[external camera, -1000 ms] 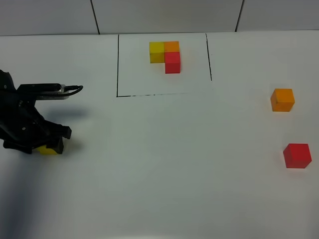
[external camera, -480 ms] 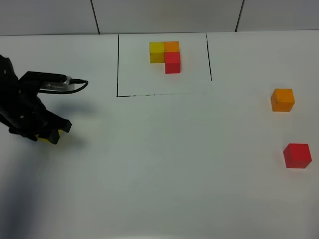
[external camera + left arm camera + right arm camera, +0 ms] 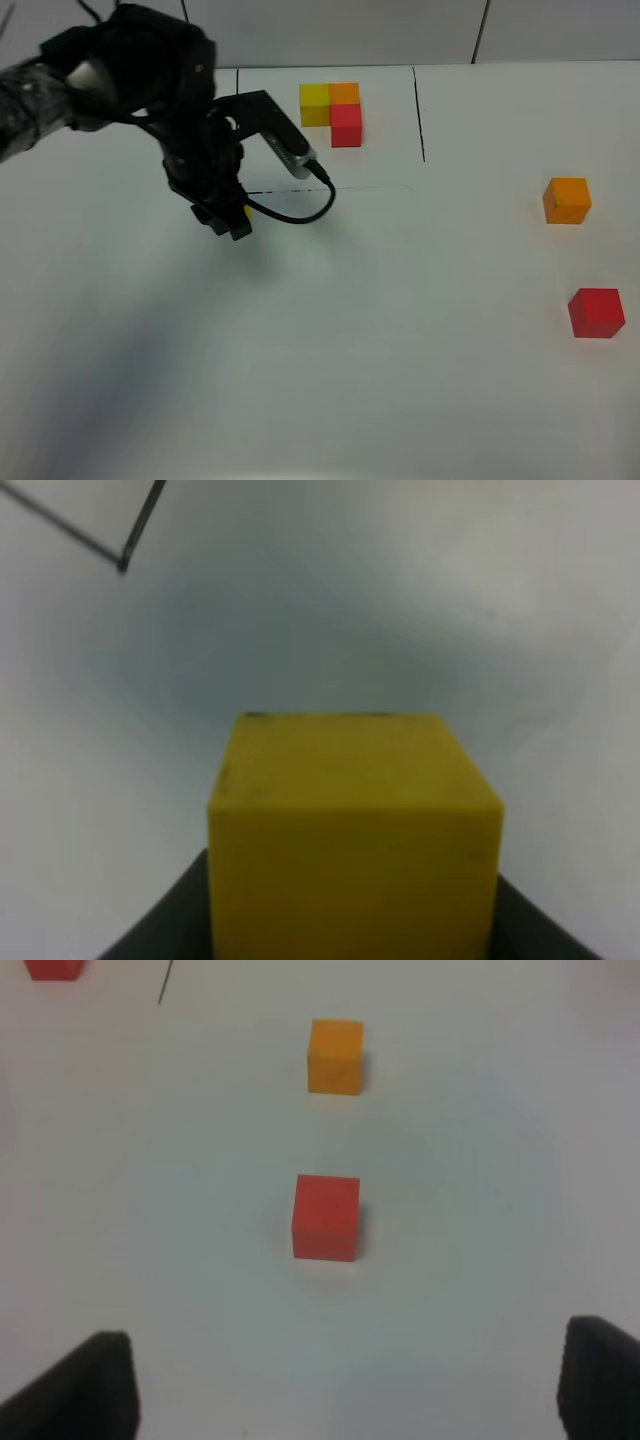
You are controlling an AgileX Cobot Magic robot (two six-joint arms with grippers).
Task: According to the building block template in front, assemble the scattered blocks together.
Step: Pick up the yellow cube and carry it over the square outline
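**Left arm.** My left pincer [image 3: 232, 218] is clenched on the plain yellow cube [image 3: 355, 830], which fills the gap between the dark jaws in the left wrist view. From the high camera only a sliver of yellow shows beside the fingers. The pincer hangs over the white table [image 3: 400, 380], just in front of the near line of the black-outlined rectangle [image 3: 237, 130]. The template of three small joined cubes [image 3: 335, 108] lies at the far side of that rectangle. I judge the cube is held here so it can be set down as the L-shape's first piece, in sight of the template.

**Right arm.** My right pincer [image 3: 350, 1380] stands spread and empty. It faces the loose red cube [image 3: 597, 312], with the loose orange cube [image 3: 567, 200] beyond it. The two cubes sit apart on the right, not yet joined.
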